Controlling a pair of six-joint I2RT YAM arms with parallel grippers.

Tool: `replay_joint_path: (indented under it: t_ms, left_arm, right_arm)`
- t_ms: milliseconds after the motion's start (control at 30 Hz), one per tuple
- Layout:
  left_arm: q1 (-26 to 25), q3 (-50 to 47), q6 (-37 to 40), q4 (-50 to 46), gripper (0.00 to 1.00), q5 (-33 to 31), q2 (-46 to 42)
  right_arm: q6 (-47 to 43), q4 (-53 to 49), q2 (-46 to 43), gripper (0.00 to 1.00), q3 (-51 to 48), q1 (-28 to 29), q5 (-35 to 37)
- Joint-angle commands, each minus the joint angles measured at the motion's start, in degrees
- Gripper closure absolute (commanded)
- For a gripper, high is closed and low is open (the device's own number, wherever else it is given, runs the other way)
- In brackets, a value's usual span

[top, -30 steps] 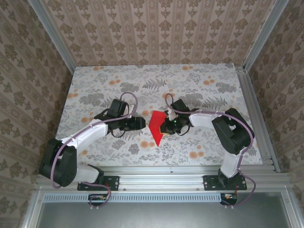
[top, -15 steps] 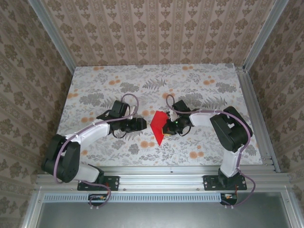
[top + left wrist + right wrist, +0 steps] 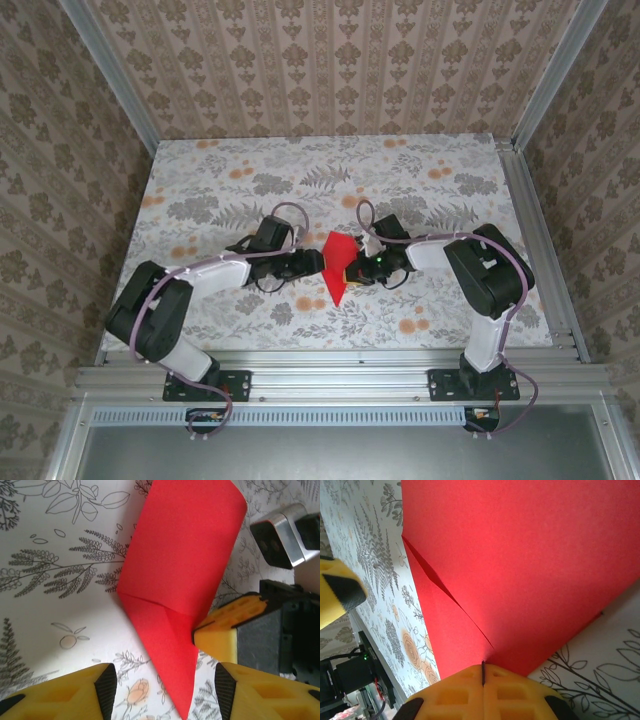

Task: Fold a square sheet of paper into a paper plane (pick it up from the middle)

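A: What's changed?
B: The right gripper (image 3: pixel 483 672) has pinched shut on the red paper (image 3: pixel 337 262), at the middle of the table (image 3: pixel 250 165). The left gripper (image 3: pixel 165 687), jaws spread, has moved in towards its left edge.
A: Meaning?
B: Next fold, probably.

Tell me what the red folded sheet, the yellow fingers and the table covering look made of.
The red paper: thin matte paper, since it holds sharp creases. The left gripper's fingers: probably hard plastic, matte yellow with moulded recesses; their black tips look rubbery. The table covering: a flat sheet with a floral print, perhaps vinyl or paper; I cannot tell which.
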Motion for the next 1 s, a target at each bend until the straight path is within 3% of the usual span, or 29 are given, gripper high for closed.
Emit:
replay_joint_path:
  t_ms: [0, 333, 967]
  left_arm:
    - [-1.4, -0.5, -5.1, 4.6, 0.44, -4.1, 1.9]
    - [-4.4, 1.0, -10.4, 10.5, 0.47, -7.9, 7.9]
    - [-4.8, 5.1, -8.6, 7.7, 0.53, -8.4, 8.6]
  right_arm:
    - [-0.1, -2.2, 1.7, 1.0, -2.7, -0.9, 3.6]
    - [0.6, 1.4, 2.3, 1.0, -5.1, -1.7, 2.2]
    - [1.0, 3.4, 3.1, 1.0, -6.0, -2.0, 1.1]
